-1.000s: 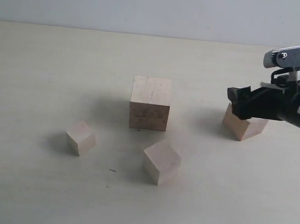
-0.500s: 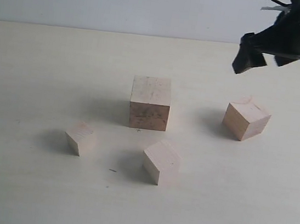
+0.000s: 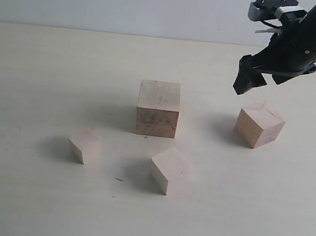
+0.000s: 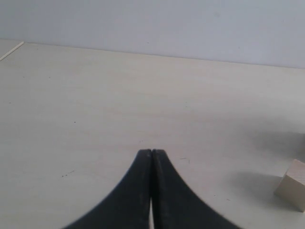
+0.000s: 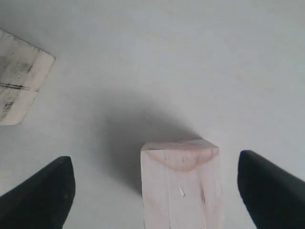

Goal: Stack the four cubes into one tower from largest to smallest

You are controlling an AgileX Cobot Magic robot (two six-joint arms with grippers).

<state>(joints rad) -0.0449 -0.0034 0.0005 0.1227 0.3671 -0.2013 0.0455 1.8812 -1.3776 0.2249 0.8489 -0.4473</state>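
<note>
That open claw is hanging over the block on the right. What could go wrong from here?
The right gripper is not centred over the second-largest cube: one finger may touch first and shove or twist it. Set crookedly on the largest cube, it could leave a shaky base for the rest.

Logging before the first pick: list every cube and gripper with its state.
Largest cube: on table, nothing on it.
Second cube: on table, unstacked.
Third cube: on table, unstacked.
Smallest cube: on table, unstacked.
Right gripper: jaws open, empty, above second cube.
Left gripper: jaws shut, empty.
</note>
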